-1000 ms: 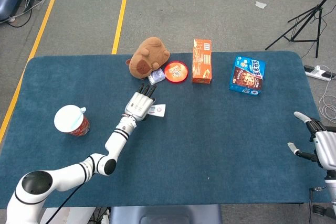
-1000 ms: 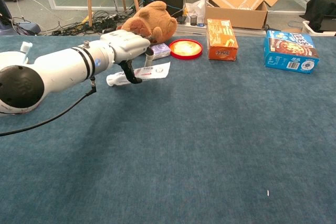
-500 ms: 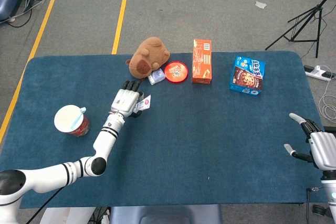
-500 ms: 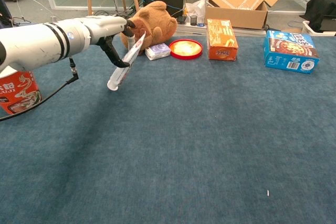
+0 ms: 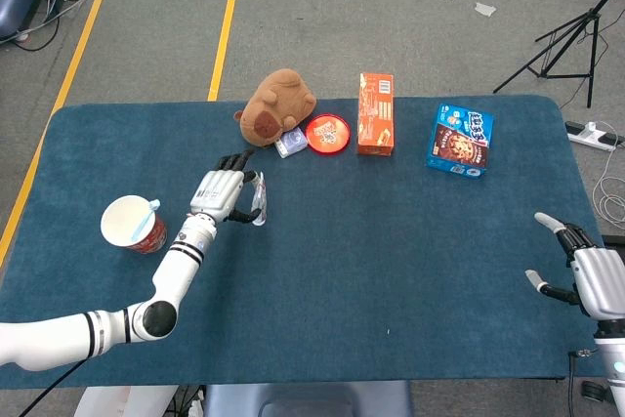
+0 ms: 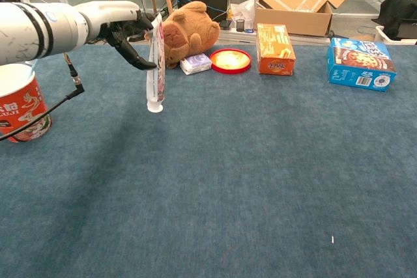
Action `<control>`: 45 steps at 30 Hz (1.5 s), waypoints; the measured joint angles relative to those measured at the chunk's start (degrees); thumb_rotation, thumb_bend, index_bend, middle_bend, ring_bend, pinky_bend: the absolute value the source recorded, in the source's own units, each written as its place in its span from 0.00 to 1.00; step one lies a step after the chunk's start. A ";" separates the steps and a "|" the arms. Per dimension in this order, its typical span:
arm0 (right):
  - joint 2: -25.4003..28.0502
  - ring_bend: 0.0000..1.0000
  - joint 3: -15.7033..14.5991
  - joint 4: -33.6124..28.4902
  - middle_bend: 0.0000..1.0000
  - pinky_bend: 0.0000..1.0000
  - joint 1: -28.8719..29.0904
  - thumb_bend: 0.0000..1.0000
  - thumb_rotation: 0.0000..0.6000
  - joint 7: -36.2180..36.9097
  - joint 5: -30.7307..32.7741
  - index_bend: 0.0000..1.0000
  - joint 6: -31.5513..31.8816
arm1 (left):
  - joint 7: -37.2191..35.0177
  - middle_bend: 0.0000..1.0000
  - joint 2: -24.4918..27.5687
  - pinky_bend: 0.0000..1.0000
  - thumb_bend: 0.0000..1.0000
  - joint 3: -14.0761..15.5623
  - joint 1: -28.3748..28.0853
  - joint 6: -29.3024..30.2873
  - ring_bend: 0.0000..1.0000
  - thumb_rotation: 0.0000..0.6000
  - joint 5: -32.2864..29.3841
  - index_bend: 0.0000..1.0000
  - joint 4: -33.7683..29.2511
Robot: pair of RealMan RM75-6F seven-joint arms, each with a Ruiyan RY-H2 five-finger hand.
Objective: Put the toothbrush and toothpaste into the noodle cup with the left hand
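1. One right hand (image 5: 586, 275) rests with fingers spread and holding nothing, at the desk's (image 5: 391, 241) right edge; leave it there.
2. The noodle cup (image 5: 132, 225), toothbrush (image 5: 146, 216) already inside, stands near the left edge.
3. The left hand (image 5: 217, 192) pinches the toothpaste (image 6: 156, 63) by its top, cap hanging down; carry it leftward over the rim, keeping it vertical, before releasing.

Head view steeply down from above, chest view lower and slanting down, both sharing the table (image 5: 410, 241).
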 measured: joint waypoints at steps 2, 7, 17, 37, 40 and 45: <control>0.01 0.24 -0.04 -0.22 0.26 0.60 -0.12 0.16 1.00 -0.18 -0.22 0.19 0.39 | -1.66 0.00 1.53 0.00 0.29 -0.08 0.71 0.12 0.00 1.00 0.40 0.64 -2.26; 0.09 0.24 -0.19 -1.05 0.26 0.60 -0.67 0.16 1.00 -1.09 -1.13 0.19 2.06 | -4.20 0.00 5.22 0.00 0.29 -0.13 2.12 1.26 0.00 1.00 1.27 0.64 -7.54; 0.27 0.24 -0.80 -3.26 0.26 0.60 -2.06 0.16 1.00 -3.90 -3.72 0.19 5.69 | -7.73 0.00 11.98 0.00 0.29 -0.06 4.84 5.16 0.00 1.00 2.18 0.64 -16.25; 3.56 0.24 -0.97 -9.03 0.26 0.60 -2.82 0.16 1.00 -9.64 -8.13 0.19 9.46 | -12.25 0.00 26.32 0.00 0.33 -1.45 9.19 11.49 0.00 1.00 -2.36 0.65 -31.76; 3.74 0.24 -0.90 -9.41 0.26 0.60 -2.93 0.16 1.00 -10.15 -8.28 0.19 9.79 | -13.36 0.00 28.17 0.00 0.33 -1.37 10.08 11.50 0.00 1.00 -2.25 0.65 -32.33; 3.88 0.24 -0.84 -9.84 0.26 0.60 -3.04 0.16 1.00 -10.65 -8.46 0.19 10.09 | -15.32 0.00 30.95 0.00 0.33 -0.67 11.84 11.10 0.00 1.00 -1.47 0.65 -32.80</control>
